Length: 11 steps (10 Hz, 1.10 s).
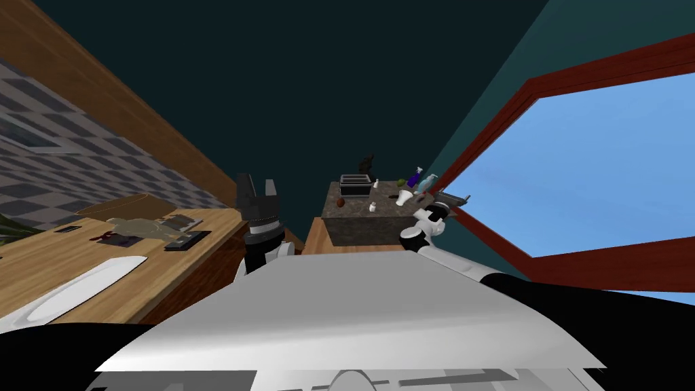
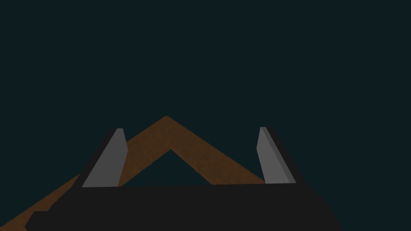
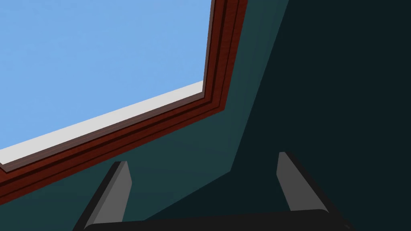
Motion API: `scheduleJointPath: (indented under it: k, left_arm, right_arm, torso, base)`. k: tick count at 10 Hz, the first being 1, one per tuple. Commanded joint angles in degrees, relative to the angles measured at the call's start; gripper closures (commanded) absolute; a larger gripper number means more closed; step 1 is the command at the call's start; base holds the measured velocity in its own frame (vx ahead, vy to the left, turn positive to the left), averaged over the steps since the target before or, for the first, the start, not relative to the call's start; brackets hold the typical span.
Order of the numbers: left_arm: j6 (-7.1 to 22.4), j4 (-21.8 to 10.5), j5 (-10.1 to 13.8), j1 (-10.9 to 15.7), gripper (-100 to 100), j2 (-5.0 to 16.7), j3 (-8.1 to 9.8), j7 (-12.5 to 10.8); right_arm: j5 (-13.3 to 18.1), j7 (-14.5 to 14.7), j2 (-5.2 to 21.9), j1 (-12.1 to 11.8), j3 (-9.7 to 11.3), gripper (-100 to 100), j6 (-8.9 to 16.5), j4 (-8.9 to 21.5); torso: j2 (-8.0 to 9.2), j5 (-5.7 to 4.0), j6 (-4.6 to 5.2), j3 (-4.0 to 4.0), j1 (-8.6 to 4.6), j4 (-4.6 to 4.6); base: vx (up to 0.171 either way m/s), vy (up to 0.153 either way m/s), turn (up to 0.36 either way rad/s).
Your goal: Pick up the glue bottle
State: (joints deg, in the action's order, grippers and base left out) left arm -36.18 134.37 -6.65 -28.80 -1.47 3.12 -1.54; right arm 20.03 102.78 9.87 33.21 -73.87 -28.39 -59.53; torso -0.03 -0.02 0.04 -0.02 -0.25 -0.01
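Observation:
A grey stone-topped cabinet stands ahead of me. Two small white bottles rest on it, one near the front and one further back; which one is the glue bottle I cannot tell. My left gripper is raised to the left of the cabinet, open and holding nothing. My right gripper hangs by the cabinet's right end, also open and holding nothing, and points away from the bottles.
The cabinet top also holds a black toaster, a purple spray bottle, a pale blue bottle, a white cup and a small brown object. A wooden desk with flat items lies left. A red-framed window is right.

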Motion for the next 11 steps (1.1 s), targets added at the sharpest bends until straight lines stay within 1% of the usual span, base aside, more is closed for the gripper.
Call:
scheduleJointPath:
  k: [1,3,5,6,8,11]
  left_arm:
    - [0.0,0.0,0.0,0.0,0,0.0,0.0,0.0]
    - [0.0,0.0,0.0,0.0,0,0.0,0.0,0.0]
    - [0.0,0.0,0.0,0.0,0,0.0,0.0,0.0]
    - [0.0,0.0,0.0,0.0,0,0.0,0.0,0.0]
    - [0.0,0.0,0.0,0.0,0,0.0,0.0,0.0]
    - [0.0,0.0,0.0,0.0,0,0.0,0.01,0.0]
  right_arm:
    - [-0.2,0.8,0.0,0.6,-2.5,-100,-0.1,0.5]
    - [-0.4,2.1,-0.5,1.5,-5.9,-100,-0.2,1.5]
    - [-0.6,3.2,-1.3,2.3,-9.5,-100,-0.3,2.3]
    - [-0.6,3.2,-1.3,2.3,-10.0,-100,-0.3,2.3]
    - [-0.7,4.3,-2.7,2.9,-13.2,-100,-0.4,3.0]
    - [-0.9,5.6,-6.0,3.7,-17.1,-100,-0.4,3.7]
  torso:
    - [0.0,0.0,0.0,0.0,0.0,0.0]
    - [-0.02,0.0,-0.08,-0.01,-0.02,0.0]
    - [0.01,-0.04,-0.04,0.0,-0.21,0.0]
    - [-0.06,-0.05,-0.06,-0.03,-0.26,0.0]
    - [-0.2,-0.02,-0.04,-0.11,-0.07,-0.04]
    - [-0.23,-0.09,-0.01,-0.13,-0.41,-0.05]
  base:
    - [-0.022,-0.044,0.193]
    - [-0.03,-0.077,0.294]
    - [-0.029,-0.12,0.284]
    - [0.003,-0.08,0.092]
    - [0.013,-0.077,0.192]
    - [0.005,-0.157,0.183]
